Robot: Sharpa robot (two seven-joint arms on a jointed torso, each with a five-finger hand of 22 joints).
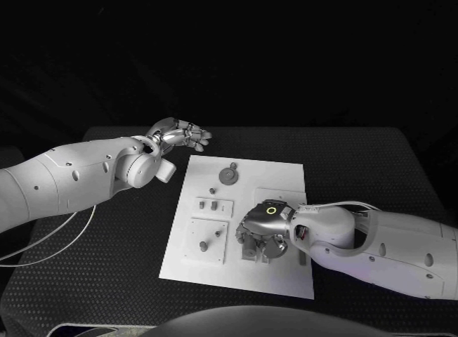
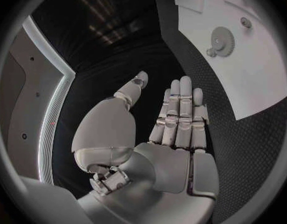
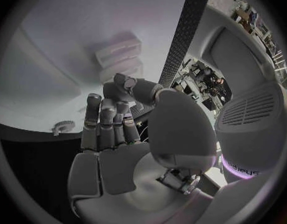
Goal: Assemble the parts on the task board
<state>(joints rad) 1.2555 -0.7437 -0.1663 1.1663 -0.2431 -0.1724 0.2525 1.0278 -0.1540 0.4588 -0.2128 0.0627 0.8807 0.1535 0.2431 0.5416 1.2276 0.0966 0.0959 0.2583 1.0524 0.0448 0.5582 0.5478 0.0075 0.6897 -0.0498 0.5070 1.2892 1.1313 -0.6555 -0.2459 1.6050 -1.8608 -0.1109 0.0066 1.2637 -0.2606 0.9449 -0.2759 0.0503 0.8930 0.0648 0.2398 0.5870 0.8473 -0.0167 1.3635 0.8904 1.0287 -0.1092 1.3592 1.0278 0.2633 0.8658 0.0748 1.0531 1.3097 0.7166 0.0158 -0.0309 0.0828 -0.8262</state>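
Observation:
The white task board lies in the middle of the black table. A grey gear sits near its far edge, and the left wrist view shows the same gear. Small raised fixtures stand on the board's left half. My left hand hangs above the table past the board's far left corner, fingers straight, nothing in its palm. My right hand reaches down over the board's near right part. Its fingers point at the board with the thumb bent beside them, and I see a grey cylinder between them.
Bare black table surrounds the board on every side. A thin white cable loops from my left arm over the table's left part. A second pale fixture plate sits just left of my right hand.

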